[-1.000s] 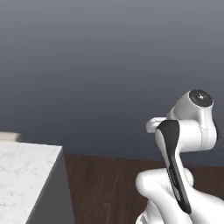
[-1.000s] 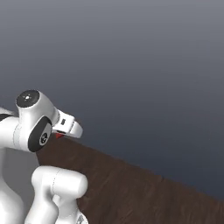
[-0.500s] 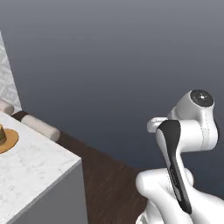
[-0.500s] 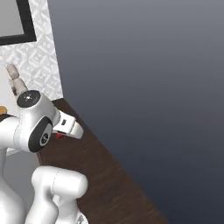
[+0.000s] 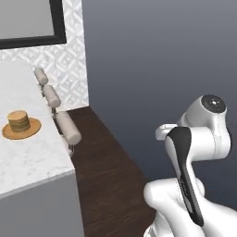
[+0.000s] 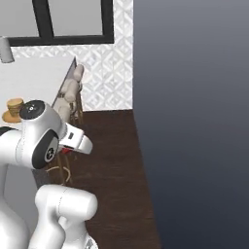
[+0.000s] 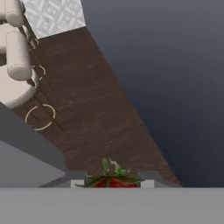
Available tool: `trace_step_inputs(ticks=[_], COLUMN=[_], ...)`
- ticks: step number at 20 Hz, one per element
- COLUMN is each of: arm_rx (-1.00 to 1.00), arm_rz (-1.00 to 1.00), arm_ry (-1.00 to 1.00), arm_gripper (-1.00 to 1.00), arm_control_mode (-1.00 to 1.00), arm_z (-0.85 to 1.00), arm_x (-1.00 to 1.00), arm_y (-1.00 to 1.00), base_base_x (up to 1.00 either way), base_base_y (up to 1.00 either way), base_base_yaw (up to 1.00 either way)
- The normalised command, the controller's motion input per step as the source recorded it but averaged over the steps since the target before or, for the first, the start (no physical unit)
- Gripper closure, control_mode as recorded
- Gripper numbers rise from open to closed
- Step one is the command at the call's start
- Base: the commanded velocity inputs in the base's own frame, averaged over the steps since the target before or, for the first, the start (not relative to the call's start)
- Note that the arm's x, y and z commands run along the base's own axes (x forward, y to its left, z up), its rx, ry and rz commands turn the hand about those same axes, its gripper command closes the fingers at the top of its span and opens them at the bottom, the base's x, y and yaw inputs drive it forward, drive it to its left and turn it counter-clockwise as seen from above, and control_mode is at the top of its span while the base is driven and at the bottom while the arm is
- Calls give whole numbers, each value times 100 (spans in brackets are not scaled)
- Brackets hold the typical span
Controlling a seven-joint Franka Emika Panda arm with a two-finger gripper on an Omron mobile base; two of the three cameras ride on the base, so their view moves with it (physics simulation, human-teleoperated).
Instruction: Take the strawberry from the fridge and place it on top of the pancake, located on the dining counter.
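My gripper (image 7: pixel 112 183) is shut on the strawberry (image 7: pixel 113 180), a small red fruit with green leaves that fills the gap between the fingertips. From the right base view the strawberry (image 6: pixel 67 150) shows as a red spot under the white hand, with the gripper (image 6: pixel 73 148) held close in front of the arm. The pancake (image 5: pixel 19 120) is a tan stack on an orange-brown plate (image 5: pixel 32 128), on the white marble dining counter (image 5: pixel 28 159) to the left. From the other side, the pancake (image 6: pixel 15 104) stands just beyond the arm's shoulder. The fridge is out of view.
Beige stools (image 5: pixel 67 128) line the counter's right side, and one stool (image 7: pixel 17 52) lies below the hand. A dark grey wall (image 5: pixel 162 60) rises to the right. A patterned white wall with a black-framed window (image 6: pixel 73 29) stands behind. Dark wood floor (image 6: pixel 114 160) lies between.
The whole picture has swung as the base turned. The counter, pancake, stools and patterned wall have come into view. The arm's pose and its hold on the strawberry are unchanged.
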Motion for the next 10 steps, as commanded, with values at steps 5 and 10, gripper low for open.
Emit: trace_step_inputs(ticks=[5,10], arm_rx=[0,0], arm_rz=[0,0], arm_ry=[0,0], arm_gripper=[100,100], arm_control_mode=[100,100], arm_z=[0,0], arm_x=[0,0], arm_y=[0,0], base_base_x=[61,59], base_base_y=[-62,-76], base_base_yaw=[80,75])
